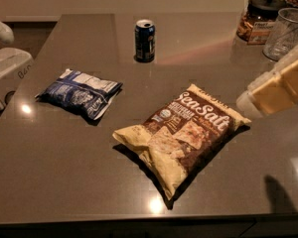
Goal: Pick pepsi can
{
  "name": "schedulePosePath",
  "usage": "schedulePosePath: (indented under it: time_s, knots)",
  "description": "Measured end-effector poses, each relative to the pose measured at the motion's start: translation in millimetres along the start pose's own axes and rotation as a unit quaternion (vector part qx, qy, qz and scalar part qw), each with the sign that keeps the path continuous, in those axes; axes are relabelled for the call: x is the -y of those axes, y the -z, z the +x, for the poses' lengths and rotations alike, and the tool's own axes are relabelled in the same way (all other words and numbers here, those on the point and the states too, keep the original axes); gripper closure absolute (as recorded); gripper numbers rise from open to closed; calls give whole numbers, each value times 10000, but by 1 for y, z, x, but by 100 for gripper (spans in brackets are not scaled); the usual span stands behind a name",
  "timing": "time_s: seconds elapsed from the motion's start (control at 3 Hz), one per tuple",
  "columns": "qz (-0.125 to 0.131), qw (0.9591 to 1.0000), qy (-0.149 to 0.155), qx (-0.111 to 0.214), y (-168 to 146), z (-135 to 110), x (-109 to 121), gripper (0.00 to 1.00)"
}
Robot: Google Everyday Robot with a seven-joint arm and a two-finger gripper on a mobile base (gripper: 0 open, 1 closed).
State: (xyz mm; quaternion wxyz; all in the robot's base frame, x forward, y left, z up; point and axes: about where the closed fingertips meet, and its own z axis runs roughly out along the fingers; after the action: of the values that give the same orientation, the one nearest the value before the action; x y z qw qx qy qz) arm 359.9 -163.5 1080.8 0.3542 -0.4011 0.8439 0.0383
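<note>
Camera view: gripper (277, 89) right of pepsi can (145, 40), near brown-filled jar (259, 20).

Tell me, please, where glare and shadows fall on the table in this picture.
Camera view: two glare spots on the table, one left of the blue bag, one just in front of the chip bag; a pale streak right of the can; a dark shadow at the near right, below the gripper at the right edge.
</note>
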Motion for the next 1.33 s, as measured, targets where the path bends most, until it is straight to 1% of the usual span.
schedulePosePath:
  time_s: [1.33]
  knots:
    - [-9, 10000, -9, 12, -2, -2, 0, 0]
